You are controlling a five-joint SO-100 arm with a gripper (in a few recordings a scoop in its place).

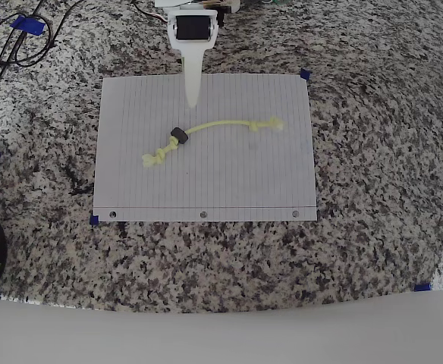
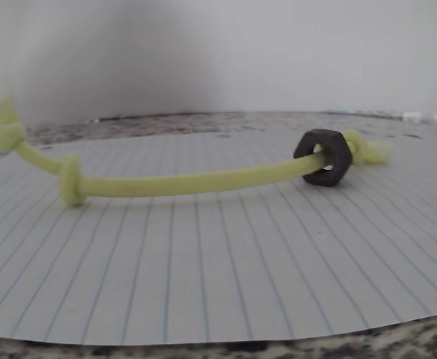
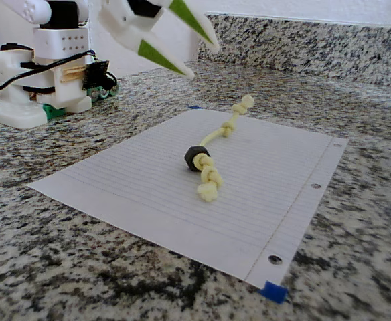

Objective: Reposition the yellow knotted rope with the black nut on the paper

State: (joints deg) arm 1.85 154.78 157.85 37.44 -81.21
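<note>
Fixed view: claw (image 3: 199, 59) parted, raised behind yellow knotted rope (image 3: 212, 157) flat on paper (image 3: 148, 180).

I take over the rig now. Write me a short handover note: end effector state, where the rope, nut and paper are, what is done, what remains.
End effector: open, empty, raised above the far edge of the paper.
Yellow knotted rope: lies curved across the middle of the paper, both knotted ends on the sheet.
Black nut: threaded on the rope, next to the knots at the left end in the overhead view.
Done: no grasp visible.
Left: lower, grip the rope, reposition it on the paper.
</note>
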